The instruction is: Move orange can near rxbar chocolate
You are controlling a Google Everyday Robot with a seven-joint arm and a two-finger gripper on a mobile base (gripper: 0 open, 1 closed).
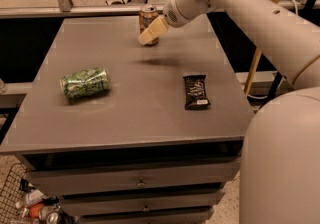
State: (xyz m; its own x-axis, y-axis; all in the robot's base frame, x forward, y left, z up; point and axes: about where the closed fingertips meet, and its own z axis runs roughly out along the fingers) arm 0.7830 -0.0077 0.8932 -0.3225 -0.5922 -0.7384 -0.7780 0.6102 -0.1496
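Note:
The orange can (pixel 148 16) stands upright at the back of the grey table (pixel 140 113), near its far edge. My gripper (pixel 151 32) reaches down from the right and overlaps the can's lower front, partly hiding it. The rxbar chocolate (pixel 195 91), a dark wrapper with white lettering, lies flat on the right part of the table, well in front of the can and the gripper.
A green patterned can (pixel 85 83) lies on its side at the table's left. My arm (pixel 260 18) crosses the back right corner. Drawers sit under the tabletop. A wire basket (pixel 30 203) with bottles stands on the floor at the lower left.

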